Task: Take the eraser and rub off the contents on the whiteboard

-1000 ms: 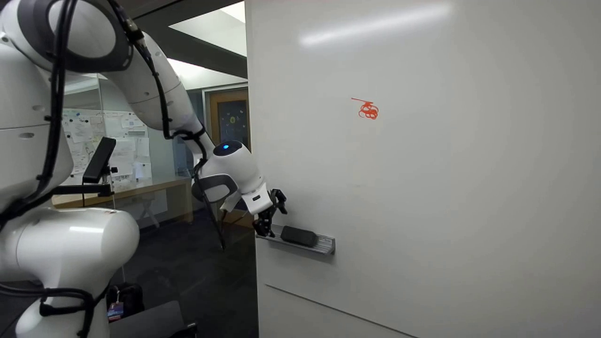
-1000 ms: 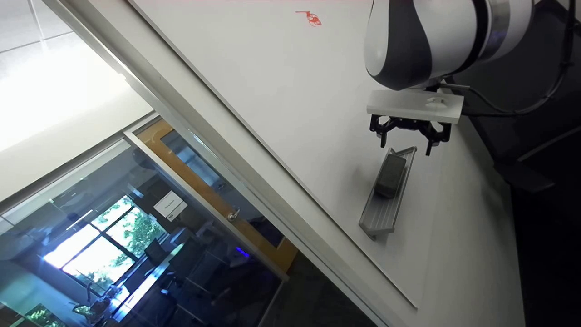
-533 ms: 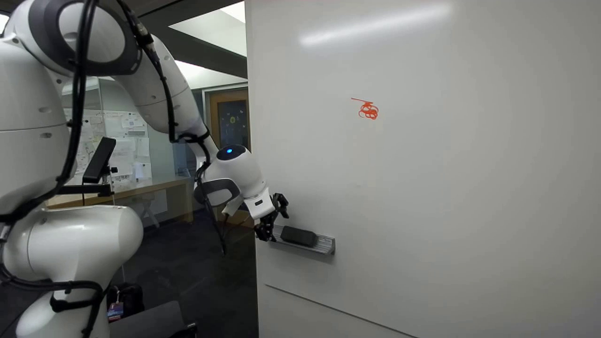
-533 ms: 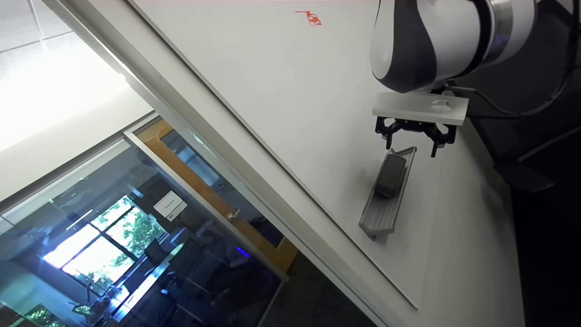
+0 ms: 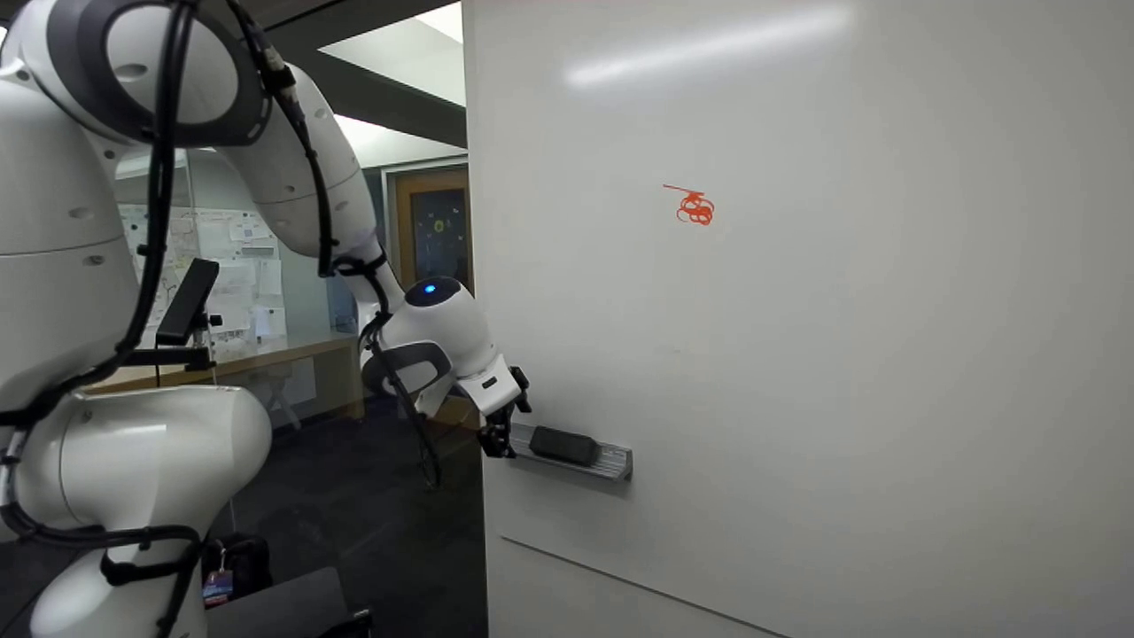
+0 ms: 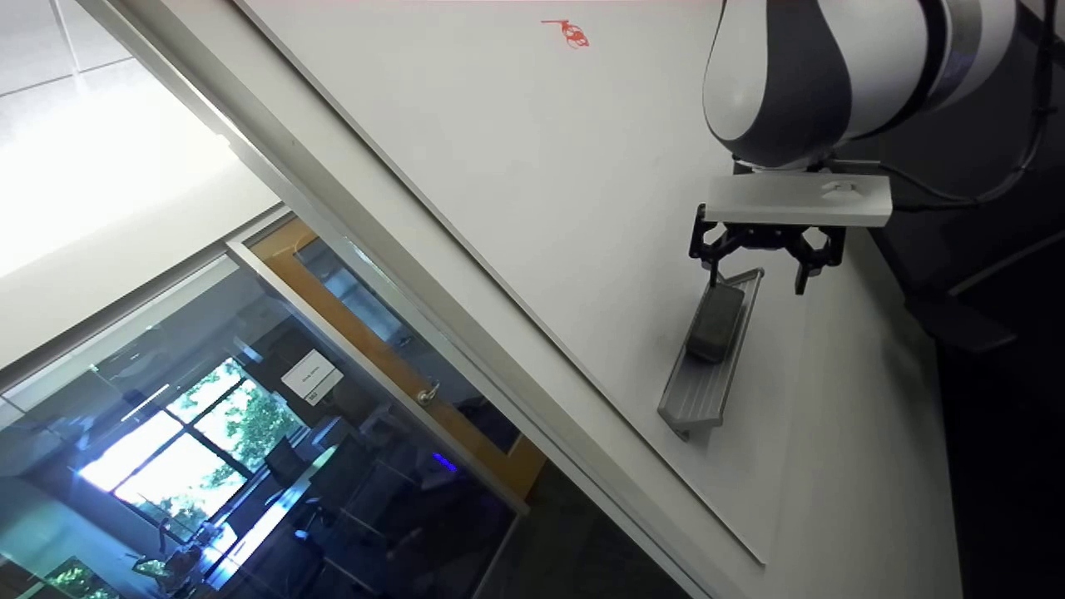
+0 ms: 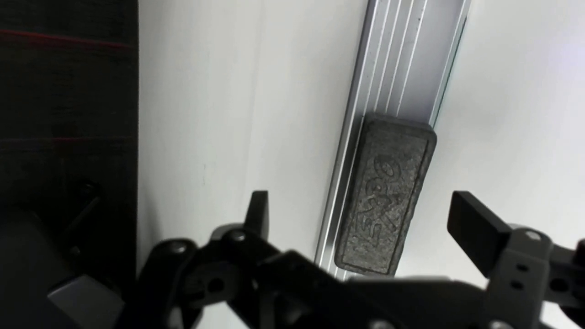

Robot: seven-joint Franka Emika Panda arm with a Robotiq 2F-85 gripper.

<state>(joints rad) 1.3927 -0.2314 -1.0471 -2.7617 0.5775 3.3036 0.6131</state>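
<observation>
The eraser (image 5: 564, 447) is a black block lying on the grey tray ledge (image 5: 613, 461); it also shows in an exterior view (image 6: 715, 323) and in the wrist view (image 7: 388, 196). The contents, a red scribble (image 5: 695, 209), are high on the whiteboard (image 5: 797, 354) and also show in an exterior view (image 6: 574, 34). They are out of the wrist view. My gripper (image 6: 757, 287) is open and empty near one end of the tray. In the wrist view its fingers (image 7: 259, 210) stand apart on either side of the eraser's near end, without visible contact.
The tray sticks out from the board near its side edge; its bare part shows in the wrist view (image 7: 411, 55). A glass wall and a wooden door (image 6: 358, 333) stand beyond the board edge. A desk (image 5: 310, 350) and a black stand (image 5: 188, 301) are behind the arm.
My gripper has moved slightly lower and, in an exterior view, to the right, turning a little. Its fingers have stayed open. The eraser and the red scribble have not moved.
</observation>
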